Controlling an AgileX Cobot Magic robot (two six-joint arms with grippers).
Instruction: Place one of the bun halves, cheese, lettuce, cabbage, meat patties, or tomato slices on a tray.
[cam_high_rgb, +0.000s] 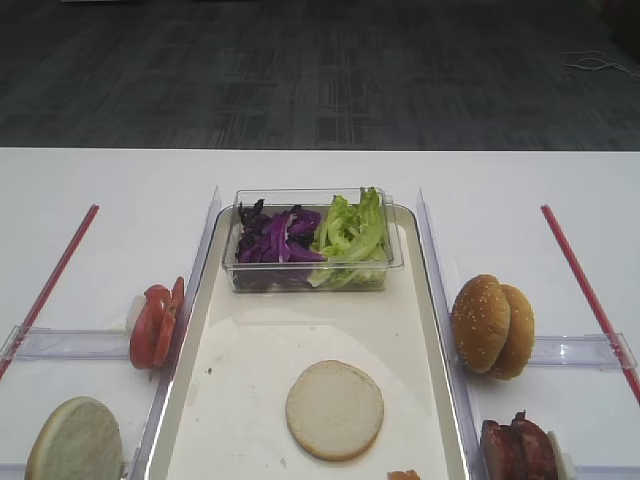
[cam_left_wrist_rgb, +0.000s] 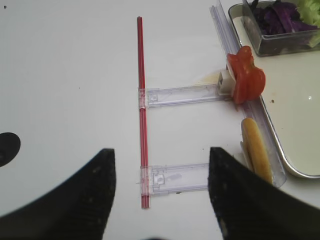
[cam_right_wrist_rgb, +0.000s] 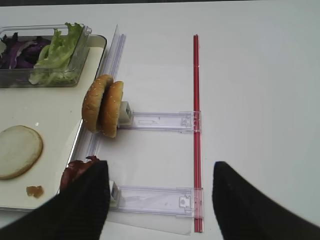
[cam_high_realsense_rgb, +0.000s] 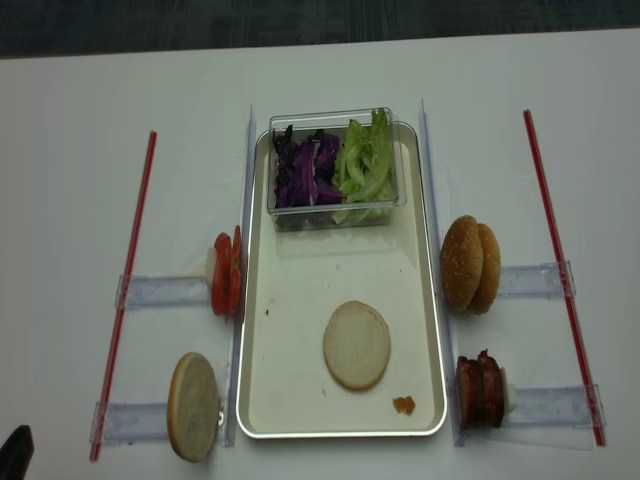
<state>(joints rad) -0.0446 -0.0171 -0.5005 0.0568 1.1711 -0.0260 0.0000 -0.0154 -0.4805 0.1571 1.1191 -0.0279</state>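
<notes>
Both arms hang over the table beside the tray (cam_high_realsense_rgb: 250, 300), left end effector (cam_left_wrist_rgb: 160, 200) and right end effector (cam_right_wrist_rgb: 157, 205) spread wide (nothing held)

sesame buns (cam_high_realsense_rgb: 471, 264) upright right | clear box (cam_high_realsense_rgb: 333, 168) far end | crumb (cam_high_realsense_rgb: 403, 404) near corner

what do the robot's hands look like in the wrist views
Only the fingers show. The right hand has two broad black fingers with a finely ribbed, matte surface. The left hand has two similar plain black fingers, blurred. No cables or markings are visible.
</notes>
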